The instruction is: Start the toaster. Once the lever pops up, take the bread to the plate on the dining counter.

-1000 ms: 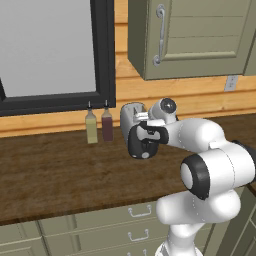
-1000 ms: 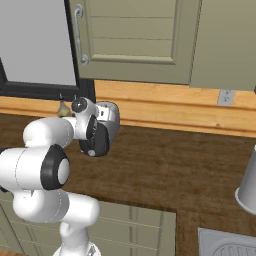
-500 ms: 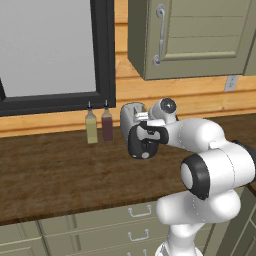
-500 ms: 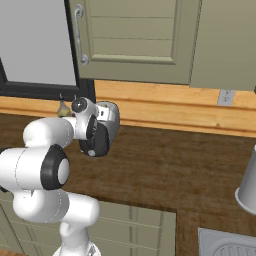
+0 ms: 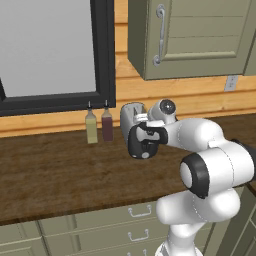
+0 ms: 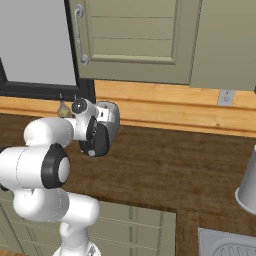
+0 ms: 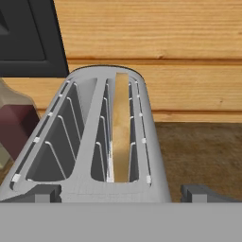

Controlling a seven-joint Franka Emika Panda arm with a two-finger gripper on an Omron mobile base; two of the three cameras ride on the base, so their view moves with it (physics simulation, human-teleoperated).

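While the bread point(image 7: 121, 134) sits upright in the toaster's point(image 7: 90, 156) right slot, its left slot empty, nothing has reached the plate, and carrying looks wholly ahead; whether the lever is pressed I cannot tell. Directly above the toaster's near end hangs the gripper point(image 7: 122, 194), fingers spread wide, grasping nothing. Two bottles point(image 5: 98, 125) stand just left of the toaster.

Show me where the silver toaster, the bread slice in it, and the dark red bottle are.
Rounded silver toaster point(image 7: 94, 186): hand view, top face between slots.
Thin beige bread slice point(image 7: 122, 132): hand view, top edge in right slot.
Slim dark red bottle point(image 5: 107, 127): left base view, body.
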